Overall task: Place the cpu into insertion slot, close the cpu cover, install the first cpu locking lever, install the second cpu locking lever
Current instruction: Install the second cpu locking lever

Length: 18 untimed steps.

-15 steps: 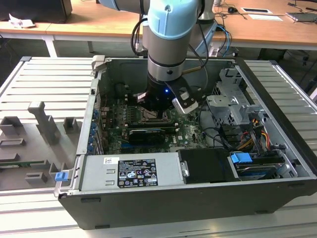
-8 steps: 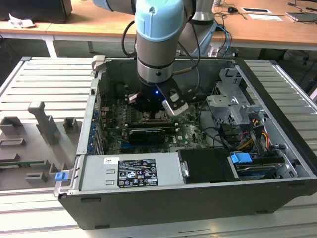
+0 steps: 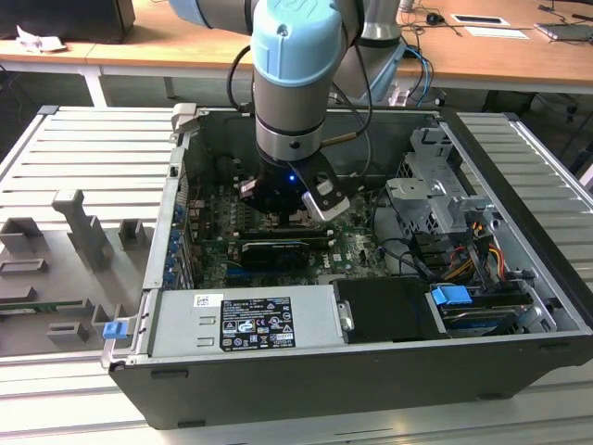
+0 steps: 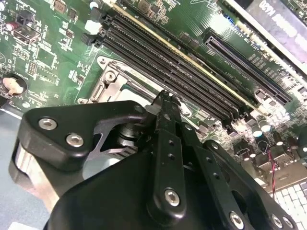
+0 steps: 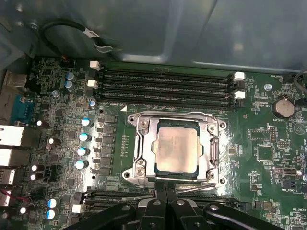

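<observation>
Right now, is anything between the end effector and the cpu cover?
Nothing visible. In the first wrist view the end effector sits right at the edge of the cpu cover, which lies closed around the cpu.

Worktop [image 3: 83, 148]: pale grey ribbed metal panels, grey moulded fixtures [image 3: 88, 232] at the exterior view's left. Behind it, a wooden desk [image 3: 500, 56] on white legs, carrying papers and cables. Dark floor beneath the desk. Lighting even and diffuse.

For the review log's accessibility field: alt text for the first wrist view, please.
The cpu sits in the insertion slot with the cpu cover lying closed around it on a green motherboard; the black end effector is at the socket's edge.
</observation>
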{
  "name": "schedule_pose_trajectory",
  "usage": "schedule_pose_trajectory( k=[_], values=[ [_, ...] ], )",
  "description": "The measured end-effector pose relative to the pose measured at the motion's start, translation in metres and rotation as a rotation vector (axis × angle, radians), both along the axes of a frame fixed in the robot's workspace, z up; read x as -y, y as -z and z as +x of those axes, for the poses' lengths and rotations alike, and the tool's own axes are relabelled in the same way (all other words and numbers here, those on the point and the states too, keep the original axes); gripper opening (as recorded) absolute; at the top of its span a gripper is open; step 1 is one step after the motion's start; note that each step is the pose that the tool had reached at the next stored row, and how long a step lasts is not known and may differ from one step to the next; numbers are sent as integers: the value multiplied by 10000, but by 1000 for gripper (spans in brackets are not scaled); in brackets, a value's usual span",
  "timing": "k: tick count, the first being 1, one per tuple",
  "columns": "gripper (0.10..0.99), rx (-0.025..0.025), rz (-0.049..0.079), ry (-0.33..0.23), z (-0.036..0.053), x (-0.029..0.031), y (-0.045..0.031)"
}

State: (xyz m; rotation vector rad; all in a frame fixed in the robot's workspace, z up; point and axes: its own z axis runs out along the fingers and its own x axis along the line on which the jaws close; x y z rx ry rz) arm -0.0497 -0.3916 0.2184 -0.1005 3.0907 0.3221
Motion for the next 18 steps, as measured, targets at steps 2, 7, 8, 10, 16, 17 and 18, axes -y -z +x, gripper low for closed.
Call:
schedule_pose_trajectory(
  k=[2, 7, 8, 10, 16, 17, 18],
  values=[
    [106, 0, 2, 0, 0, 0, 10],
    [106, 0, 2, 0, 0, 0, 44],
    [106, -1, 1, 0, 0, 0, 52],
    [106, 0, 3, 0, 0, 0, 57],
    [106, 0, 3, -1, 0, 0, 60],
    [106, 0, 3, -1, 0, 0, 61],
    [106, 1, 5, 0, -1, 2, 64]
  ],
)
